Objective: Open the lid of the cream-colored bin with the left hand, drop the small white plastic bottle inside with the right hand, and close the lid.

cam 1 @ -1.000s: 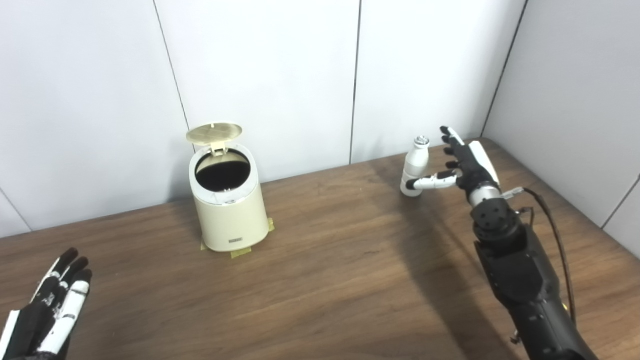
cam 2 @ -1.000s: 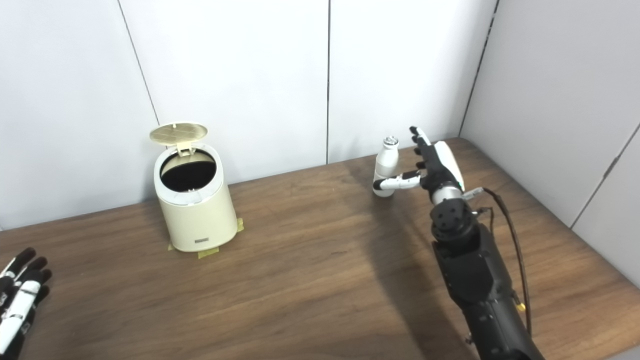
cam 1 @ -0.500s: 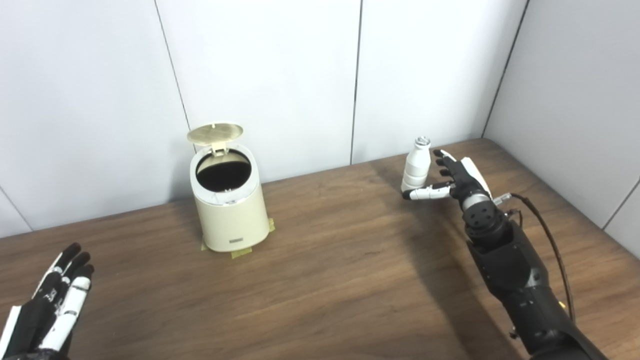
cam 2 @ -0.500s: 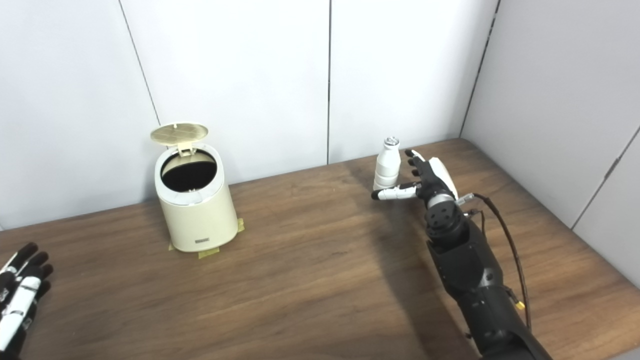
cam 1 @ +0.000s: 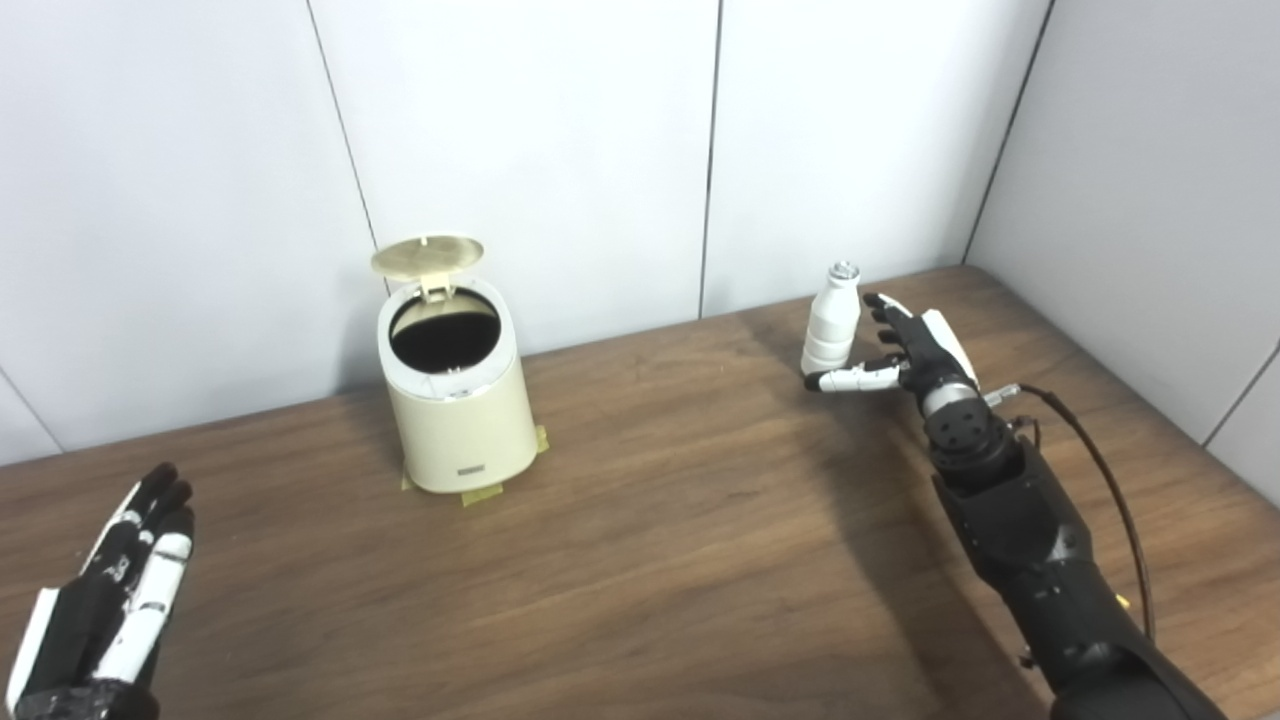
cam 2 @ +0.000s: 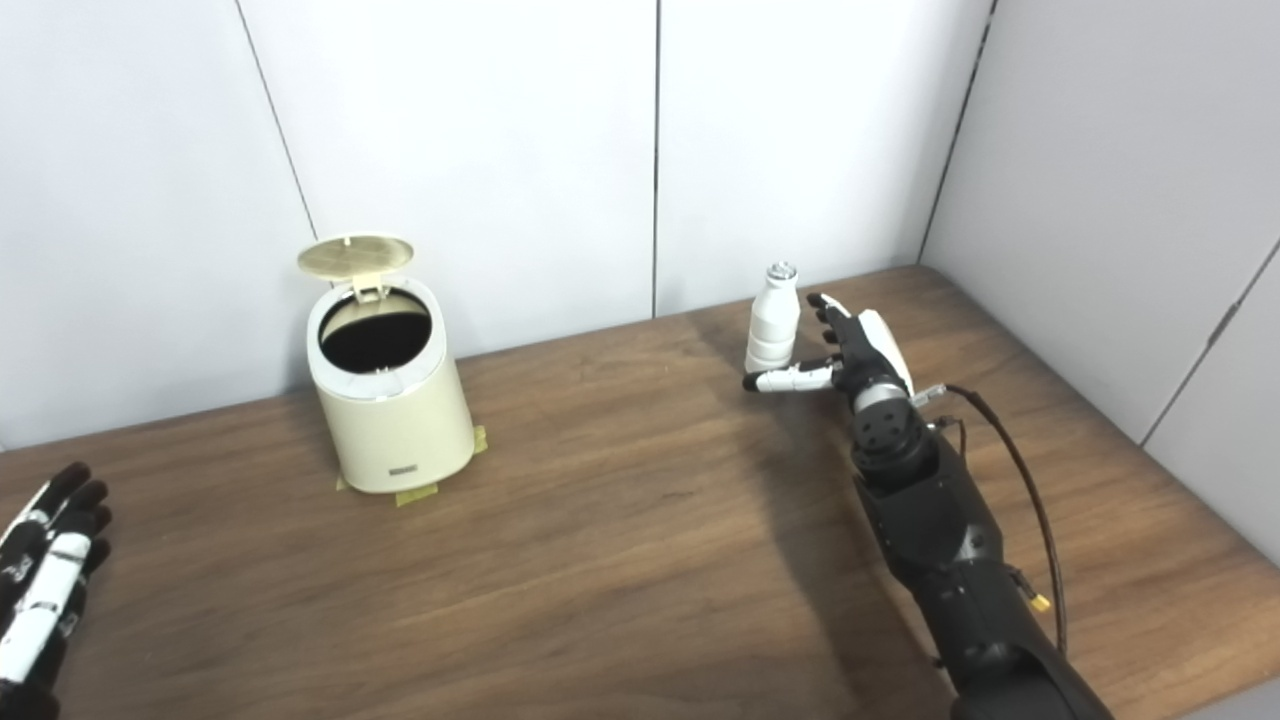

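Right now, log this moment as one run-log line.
lid: open | small white plastic bottle: upright on table, ungrasped | right hand: open beside bottle | left hand: open, idle | cream-colored bin: bottle not yet inside

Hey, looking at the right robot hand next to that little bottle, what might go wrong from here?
1. The right robot hand is open beside the upright white bottle, thumb reaching in front of its base. The bottle is tall and narrow, so a nudge before the fingers close could tip it.
2. The bottle stands near the table's far edge by the wall; knocked over, it may roll away.
3. The bin stands well off to the left, lid up, so a loose hold could drop the bottle on the way.
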